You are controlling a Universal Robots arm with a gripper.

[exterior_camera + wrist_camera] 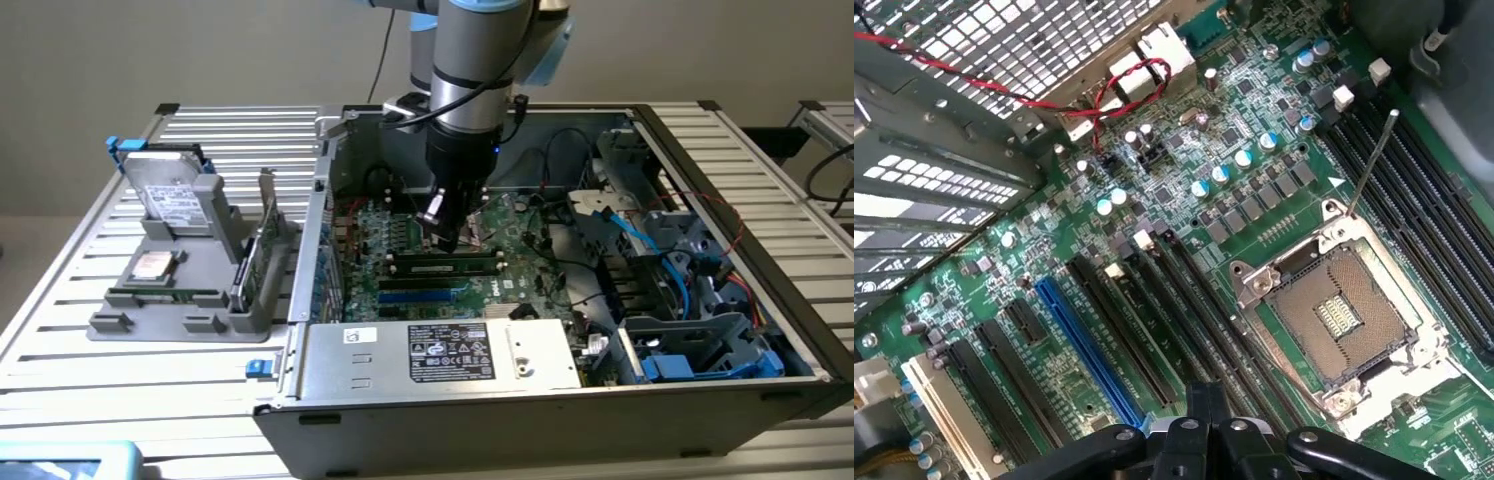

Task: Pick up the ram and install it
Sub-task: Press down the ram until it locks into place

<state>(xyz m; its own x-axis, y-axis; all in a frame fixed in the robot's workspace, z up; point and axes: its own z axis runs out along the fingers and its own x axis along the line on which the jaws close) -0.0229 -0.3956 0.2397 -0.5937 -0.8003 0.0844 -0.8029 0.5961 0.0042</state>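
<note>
Already seated — ram [447,267] inside case [721,170]

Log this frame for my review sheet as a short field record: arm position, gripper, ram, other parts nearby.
arm position: reaching down into the open computer case, over the motherboard
gripper: gripper shut, just above the memory slots
ram: a green stick lies along a black slot right below the gripper; whether it is fully seated cannot be told
cpu socket: empty socket beside the long black slots in the wrist view
outside the case: grey holder on the exterior view's left, with a silver drive standing in it
</note>
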